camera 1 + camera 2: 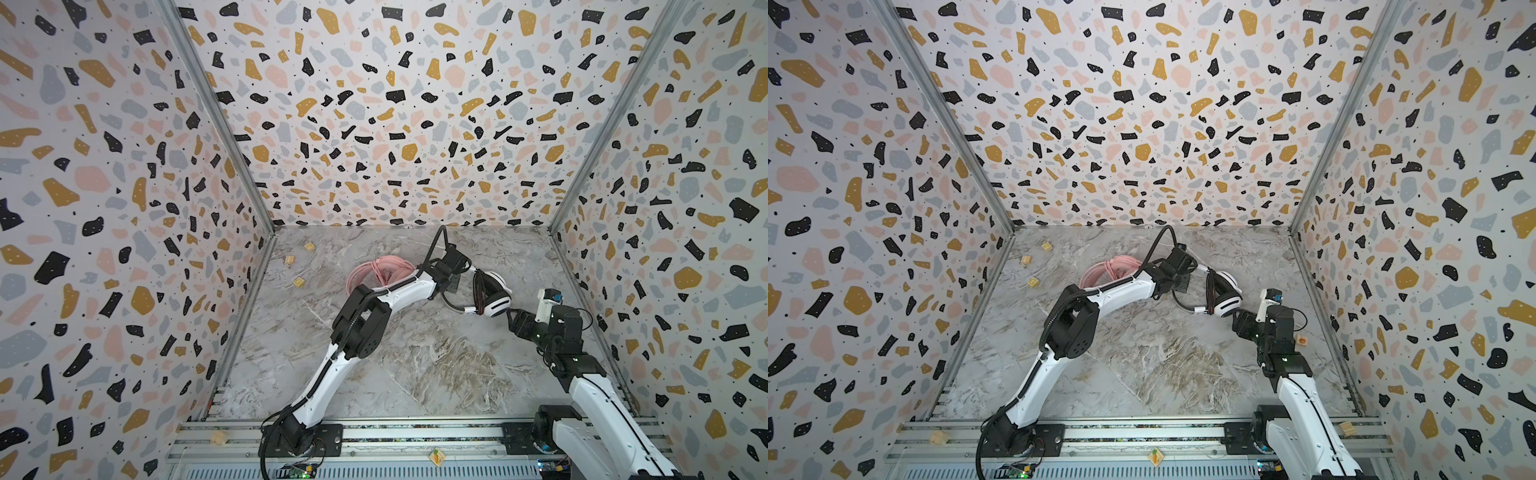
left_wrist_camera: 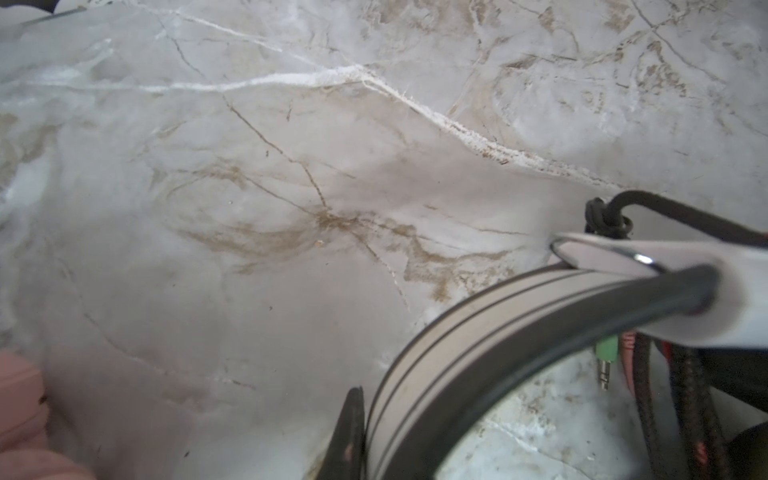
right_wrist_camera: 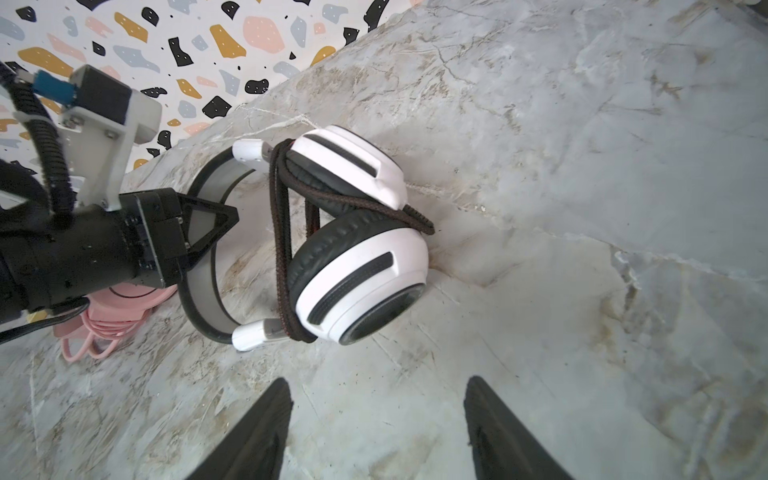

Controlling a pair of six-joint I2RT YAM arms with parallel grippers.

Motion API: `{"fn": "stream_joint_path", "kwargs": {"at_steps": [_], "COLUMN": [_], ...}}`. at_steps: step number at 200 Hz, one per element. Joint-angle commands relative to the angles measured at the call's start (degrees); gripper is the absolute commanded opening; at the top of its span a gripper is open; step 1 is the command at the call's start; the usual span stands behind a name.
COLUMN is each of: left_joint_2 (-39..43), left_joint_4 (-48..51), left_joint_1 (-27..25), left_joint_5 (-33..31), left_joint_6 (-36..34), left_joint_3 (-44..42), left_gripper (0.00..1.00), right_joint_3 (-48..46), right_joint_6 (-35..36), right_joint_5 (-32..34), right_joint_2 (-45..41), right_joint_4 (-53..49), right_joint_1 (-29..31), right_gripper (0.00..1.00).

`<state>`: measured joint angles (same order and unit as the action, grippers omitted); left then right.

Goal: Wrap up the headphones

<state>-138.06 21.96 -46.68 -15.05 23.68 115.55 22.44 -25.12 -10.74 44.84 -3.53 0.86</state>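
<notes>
**While its cord sits wound, two arms flank the white headset**

Where the marble bench (image 1: 415, 374) nears the back wall, the white-and-black headset (image 3: 361, 266) lies on its side, its dark brown cable (image 3: 282, 249) looped round the ear cups. The left fingers (image 3: 208, 224) are at the headband, with one against its edge in the left wrist view; whether they pinch it I cannot tell. The right fingers (image 3: 257, 428) stand apart and empty near the closer cup. The pink headset (image 1: 382, 270) lies behind the left arm, its cable coiled with it.

No text, label, brand or number is legible anywhere.
</notes>
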Motion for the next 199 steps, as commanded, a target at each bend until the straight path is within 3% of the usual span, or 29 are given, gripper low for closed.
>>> {"fn": "stream_joint_path", "kwargs": {"at_steps": [1, 41, 74, 114, 157, 199], "left_joint_2": [0.2, 2.3, 6.3, 18.3, 34.3, 51.0], "left_joint_4": [-1.9, -3.2, -1.7, -8.8, -15.6, -19.9], "left_joint_1": [-0.7, -0.5, -0.2, -0.2, 0.2, 5.0], "left_joint_5": [-0.2, -0.2, -1.6, -1.9, -5.5, -7.4], "left_joint_6": [1.5, -0.8, -2.8, -4.7, -6.7, -6.1], "left_joint_3": [2.4, 1.2, 0.0, -10.6, -25.9, -43.5], "left_gripper": [0.27, 0.48, 0.54, 0.61, 0.61, 0.61], "right_joint_3": [0.0, 0.4, 2.0, 2.8, 1.8, -3.3], "right_joint_6": [0.2, -0.3, -0.4, -0.1, 5.7, 10.6], "right_joint_5": [-0.3, 0.8, 4.5, 12.8, 21.0, 26.6], "right_joint_2": [-0.8, -0.5, 0.4, 4.8, 8.7, 9.7], "right_joint_4": [-1.2, 0.5, 3.0, 10.1, 21.0, 34.2], "right_joint_1": [0.2, 0.3, 0.2, 0.2, 0.2, 0.2], "right_gripper": [0.68, 0.68, 0.68, 0.7, 0.7, 0.7]}}
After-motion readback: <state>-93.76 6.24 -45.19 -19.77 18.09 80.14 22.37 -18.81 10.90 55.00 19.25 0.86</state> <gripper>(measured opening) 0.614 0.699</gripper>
